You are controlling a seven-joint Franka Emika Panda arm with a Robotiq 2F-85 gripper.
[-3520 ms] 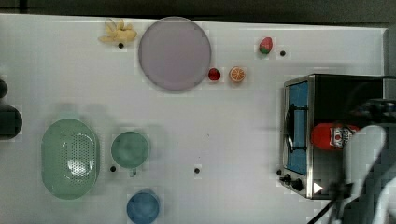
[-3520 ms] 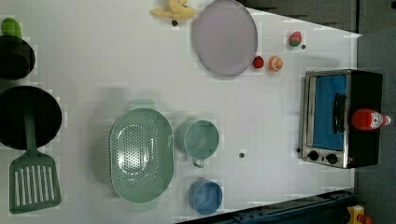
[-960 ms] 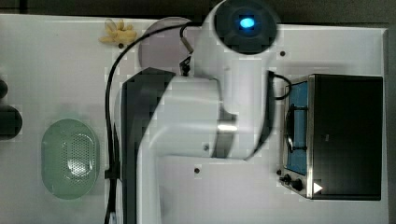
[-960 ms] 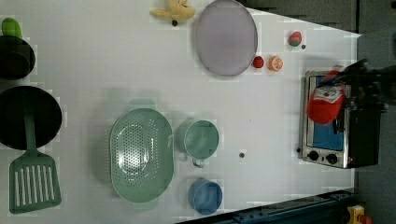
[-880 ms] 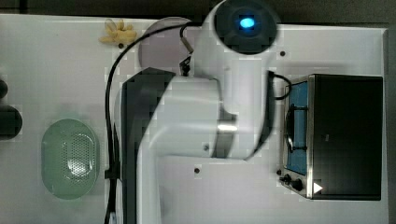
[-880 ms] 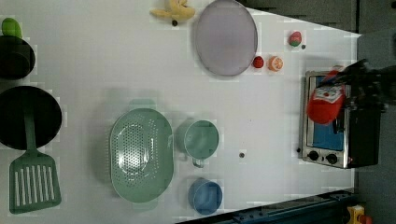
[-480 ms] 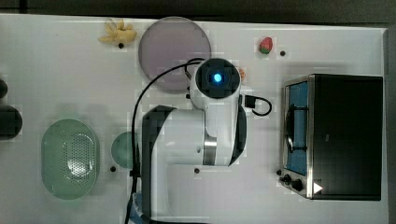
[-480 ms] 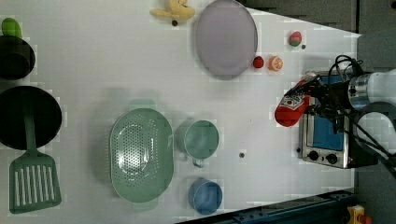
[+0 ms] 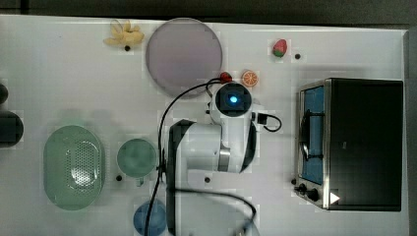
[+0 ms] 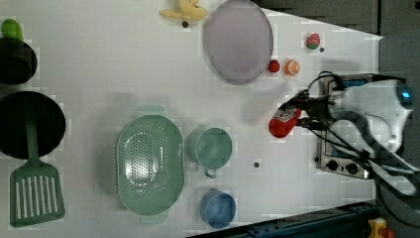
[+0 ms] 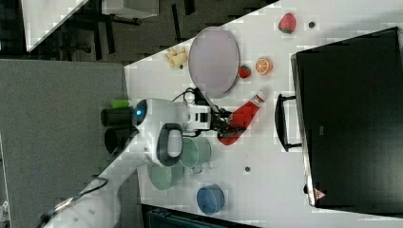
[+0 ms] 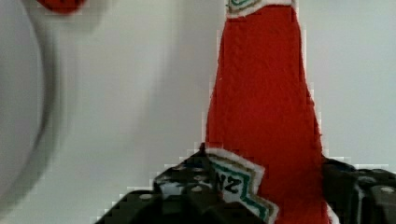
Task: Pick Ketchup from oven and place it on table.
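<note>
Ketchup [image 11: 242,118] is a slim red squeeze bottle w/ white cap and a white-and-red label w/ green trim; in the wrist view the red body [image 12: 266,102] narrows toward the neck band. It lies tilted over the white table [image 10: 124,64], cap end toward the orange slice [image 11: 263,65] in the right view, base end low by the arm. It's out of the oven [image 9: 364,142], between the oven's glass door and the mint cup [image 10: 213,148], close above the tabletop; can't tell if it touches down. Gripper [image 11: 225,126] has the bottle's lower body between its two black fingers [image 12: 187,186], one each side of the label, jaws about mid-width and pressed on the bottle, so it's gripping it. Around: grey-lilac plate [image 9: 184,56] just beyond the bottle, w/ a small red strawberry [image 11: 244,71] and the orange slice at its rim; a bigger strawberry [image 9: 280,47] near the table's far edge; banana [image 9: 123,35] beside the plate. Mint colander [image 10: 149,163], mint cup and blue bowl [image 10: 218,208] sit well apart from the bottle in the left view's lower middle. Green spatula [image 10: 35,193] and black pan [image 10: 29,124] at the left view's left. Nothing lies directly btwn the bottle and the bare table; nearest obstacles are the plate rim and the oven handle [image 11: 280,122].
</note>
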